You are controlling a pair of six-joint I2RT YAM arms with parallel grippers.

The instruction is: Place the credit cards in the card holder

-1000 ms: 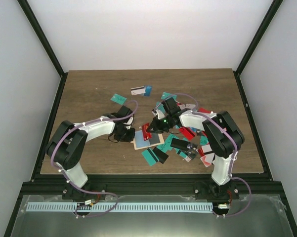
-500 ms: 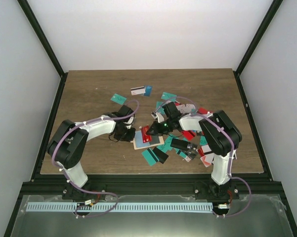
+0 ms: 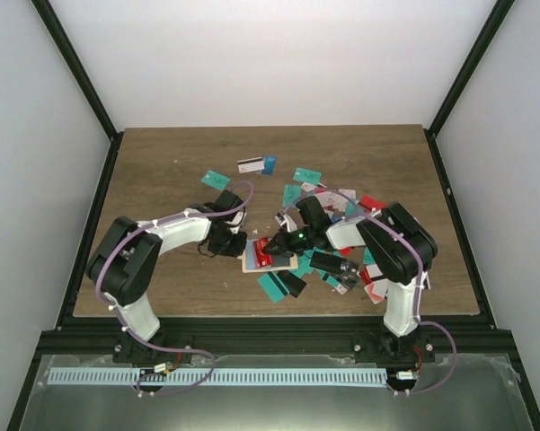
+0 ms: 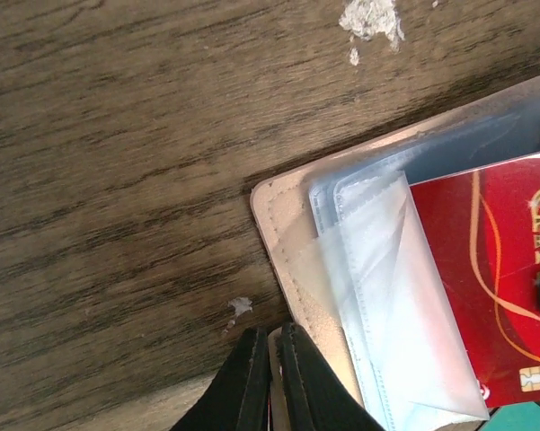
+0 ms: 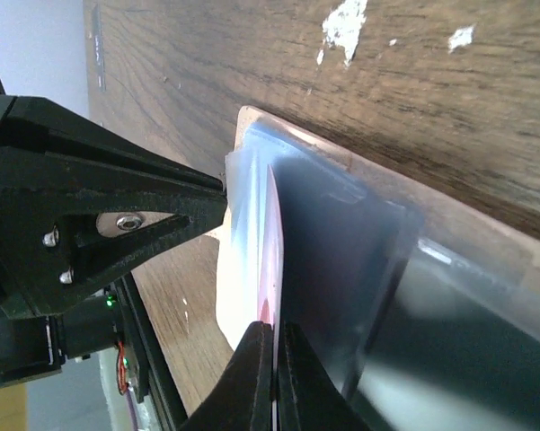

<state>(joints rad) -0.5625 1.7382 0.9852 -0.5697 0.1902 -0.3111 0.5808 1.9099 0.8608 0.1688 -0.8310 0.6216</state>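
Card holder (image 4: 271, 208) lies open on the counter (image 3: 162, 180), near-middle, just left of the loose credit cards (image 3: 274, 285). We see the left fingers (image 4: 270, 341) closed at its left edge, and the right fingers (image 5: 274, 330) gripping a red credit card (image 4: 467, 260) at its clear sleeve.

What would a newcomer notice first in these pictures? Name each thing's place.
Both grippers meet at the tan card holder in the middle: the left gripper pinches its edge while the right gripper holds a red card edge-on at its clear sleeve. Loose coloured credit cards litter the table to its right.
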